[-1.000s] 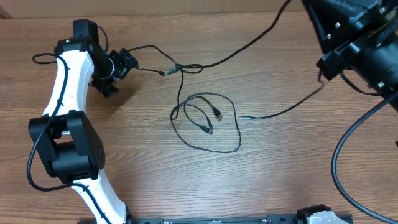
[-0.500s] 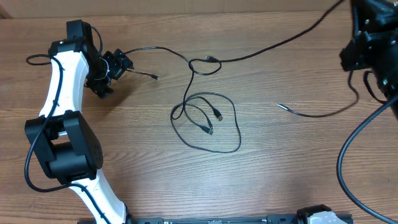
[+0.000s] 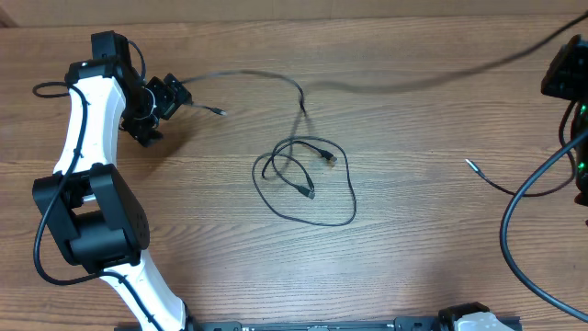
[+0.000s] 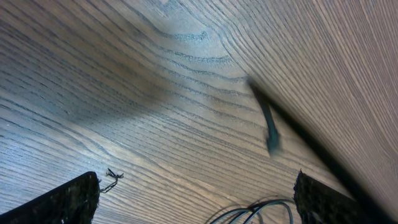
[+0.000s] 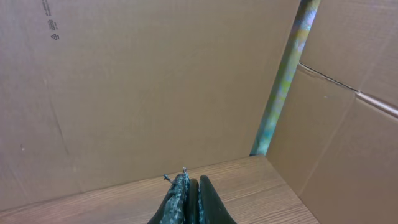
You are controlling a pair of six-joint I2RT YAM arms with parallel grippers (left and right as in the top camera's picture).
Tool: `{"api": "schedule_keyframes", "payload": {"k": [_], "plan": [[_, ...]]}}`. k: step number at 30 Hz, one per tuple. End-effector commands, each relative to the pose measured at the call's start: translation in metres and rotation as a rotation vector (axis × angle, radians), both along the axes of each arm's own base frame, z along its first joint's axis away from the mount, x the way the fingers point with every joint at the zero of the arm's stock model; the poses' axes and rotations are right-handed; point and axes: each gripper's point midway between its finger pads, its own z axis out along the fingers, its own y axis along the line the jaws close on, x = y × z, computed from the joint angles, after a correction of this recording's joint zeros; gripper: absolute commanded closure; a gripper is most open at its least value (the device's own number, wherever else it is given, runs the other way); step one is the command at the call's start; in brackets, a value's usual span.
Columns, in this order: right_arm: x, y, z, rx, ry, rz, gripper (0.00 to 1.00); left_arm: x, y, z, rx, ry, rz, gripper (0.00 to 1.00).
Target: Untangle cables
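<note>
A loose coil of thin black cable (image 3: 305, 182) lies mid-table, with two small plugs (image 3: 326, 158) inside it. One strand (image 3: 248, 74) rises from the coil and runs left to my left gripper (image 3: 170, 92). In the left wrist view that gripper (image 4: 199, 202) has its jaws wide apart, with cable loops (image 4: 261, 211) low between them. A blurred, slack strand (image 3: 413, 81) runs up to the right edge. My right gripper (image 5: 191, 183) is pressed shut and lifted; the pinched part is hidden. A free plug end (image 3: 470, 165) lies at the right.
Cardboard walls (image 5: 155, 74) stand behind the wooden table (image 3: 413, 257). The thicker black arm cable (image 3: 514, 230) loops at the right edge. The left arm's white links (image 3: 92, 138) fill the left side, and a black rail (image 3: 322, 325) runs along the front edge.
My right arm has swung right and slightly down, drawing the long strand free. The crossing above the coil has come apart. The free plug end slid right. My left gripper shifted slightly left.
</note>
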Motion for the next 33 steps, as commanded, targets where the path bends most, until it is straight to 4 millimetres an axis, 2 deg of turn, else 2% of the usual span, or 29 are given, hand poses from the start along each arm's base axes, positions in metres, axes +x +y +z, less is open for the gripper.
{"api": "schedule_keyframes", "payload": {"k": [1, 6, 8, 10, 14, 17, 24, 27, 33], "plan": [[-0.004, -0.002, 0.006, -0.003, -0.015, -0.007, 0.96, -0.002, 0.007, 0.001, 0.022, -0.005, -0.005, 0.01], [-0.004, -0.004, 0.006, -0.006, -0.015, -0.018, 0.96, -0.003, 0.007, 0.001, 0.023, -0.002, -0.011, 0.01], [-0.007, -0.012, 0.007, -0.015, -0.018, -0.066, 0.96, -0.003, 0.008, 0.001, 0.026, -0.003, -0.016, 0.00], [-0.012, -0.024, 0.010, -0.027, -0.028, -0.145, 0.96, -0.003, 0.009, 0.001, 0.030, -0.003, -0.019, 0.00], [-0.041, -0.069, 0.027, -0.050, -0.096, -0.445, 0.96, -0.006, 0.013, -0.001, 0.054, 0.010, -0.017, 0.00], [-0.045, -0.079, 0.028, -0.048, -0.105, -0.484, 0.96, -0.007, 0.012, -0.001, 0.053, 0.014, -0.016, 0.00], [-0.013, -0.054, 0.009, -0.037, -0.026, -0.278, 0.96, -0.007, 0.011, -0.001, 0.048, 0.014, -0.018, 0.00], [0.007, -0.040, 0.000, -0.026, 0.002, -0.191, 0.96, -0.007, 0.011, -0.001, 0.048, 0.015, -0.018, 0.01], [0.056, 0.004, -0.022, 0.022, 0.058, 0.063, 0.96, -0.007, 0.011, -0.001, 0.048, 0.014, -0.017, 0.01]]}}
